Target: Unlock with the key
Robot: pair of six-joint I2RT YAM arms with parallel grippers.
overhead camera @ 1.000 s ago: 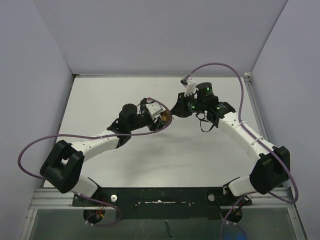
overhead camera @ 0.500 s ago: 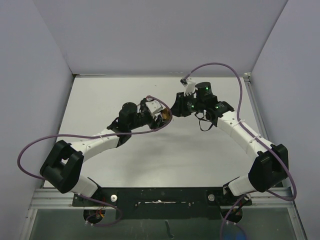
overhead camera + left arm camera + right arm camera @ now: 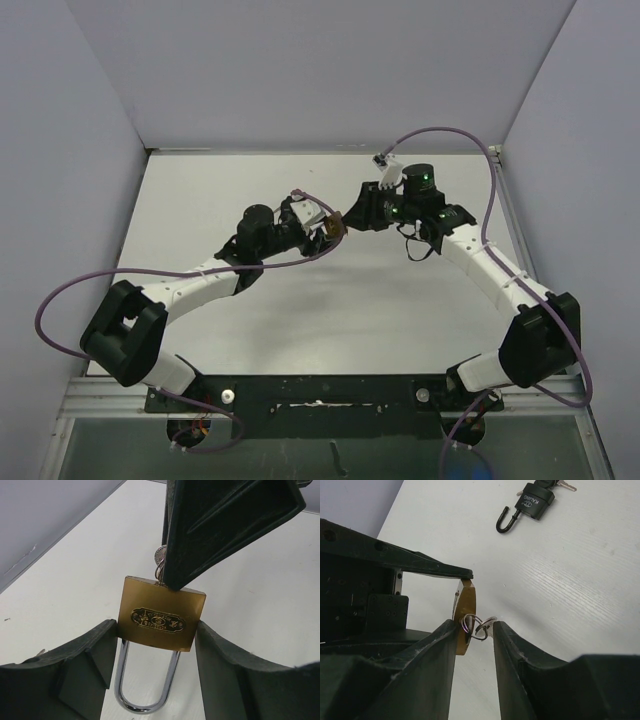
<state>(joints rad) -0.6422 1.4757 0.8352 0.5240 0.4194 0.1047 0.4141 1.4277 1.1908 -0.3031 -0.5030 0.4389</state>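
Observation:
My left gripper [image 3: 156, 634] is shut on the sides of a brass padlock [image 3: 160, 615] and holds it above the table with its silver shackle [image 3: 145, 705] closed and pointing toward the wrist. The two also show in the top view, the padlock [image 3: 335, 226] at the left gripper [image 3: 324, 233]. A key [image 3: 490, 623] with a wire ring [image 3: 472, 626] sticks out of the padlock's base [image 3: 465, 600]. My right gripper [image 3: 474, 625] has its two fingers open around the key and ring. In the top view the right gripper [image 3: 351, 217] meets the padlock mid-table.
A black padlock [image 3: 532, 502] with an open shackle and its own key [image 3: 566, 485] lies on the white table [image 3: 580, 580] beyond the right gripper. Grey walls enclose the table on three sides. Purple cables loop from both arms.
The right wrist has shifted a little to the right and turned while staying at the key. The left arm still holds the brass padlock in nearly the same place.

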